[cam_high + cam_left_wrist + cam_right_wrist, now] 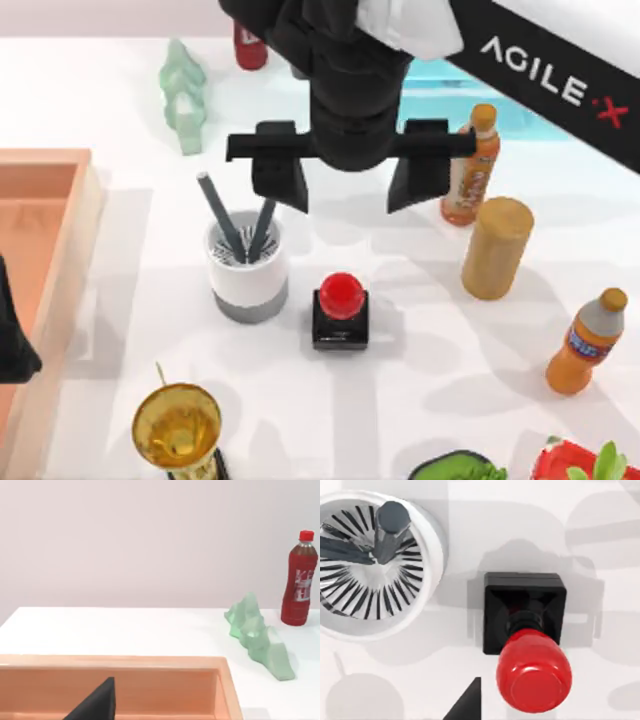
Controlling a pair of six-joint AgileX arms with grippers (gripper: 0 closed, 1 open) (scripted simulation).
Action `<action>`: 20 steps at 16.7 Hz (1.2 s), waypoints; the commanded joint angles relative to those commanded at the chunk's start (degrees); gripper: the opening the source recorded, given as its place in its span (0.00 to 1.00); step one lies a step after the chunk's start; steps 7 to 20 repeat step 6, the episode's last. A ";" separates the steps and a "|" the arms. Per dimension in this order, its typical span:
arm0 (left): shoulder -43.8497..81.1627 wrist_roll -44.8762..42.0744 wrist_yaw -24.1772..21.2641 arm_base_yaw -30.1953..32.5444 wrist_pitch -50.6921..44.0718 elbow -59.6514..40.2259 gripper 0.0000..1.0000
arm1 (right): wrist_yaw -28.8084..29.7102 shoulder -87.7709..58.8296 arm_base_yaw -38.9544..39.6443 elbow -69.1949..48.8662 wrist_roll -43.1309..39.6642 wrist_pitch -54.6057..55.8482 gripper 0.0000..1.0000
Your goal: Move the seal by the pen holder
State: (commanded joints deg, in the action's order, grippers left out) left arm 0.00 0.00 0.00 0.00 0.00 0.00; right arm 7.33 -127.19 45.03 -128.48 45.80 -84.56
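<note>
The seal (340,309), a black square block with a glossy red knob, stands upright on the table just right of the pen holder (247,266), with a small gap between them. The pen holder is a white cup with a grey band and two dark pens. My right gripper (349,188) hangs open above the table, just behind the seal, with nothing between its wide-spread fingers. The right wrist view looks straight down on the seal (526,630) and the pen holder (375,565). My left arm (12,345) is parked at the left edge over the tray.
An orange tray (45,158) lies along the left side. A tan wooden cylinder (495,248) and two orange bottles (470,165) (588,345) stand right of the seal. A gold trophy (178,428) is at the front, a green sculpture (185,95) and dark red bottle (250,48) behind.
</note>
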 joint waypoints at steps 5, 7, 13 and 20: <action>0.00 0.00 0.00 0.00 0.00 0.00 1.00 | 0.00 0.00 0.00 0.00 0.00 0.00 1.00; 0.00 0.00 0.00 0.00 0.00 0.00 1.00 | 0.00 0.00 0.00 0.00 0.00 0.00 1.00; 0.00 0.00 0.00 0.00 0.00 0.00 1.00 | 0.00 0.00 0.00 0.00 0.00 0.00 1.00; 0.00 0.00 0.00 0.00 0.00 0.00 1.00 | 0.00 0.00 0.00 0.00 0.00 0.00 1.00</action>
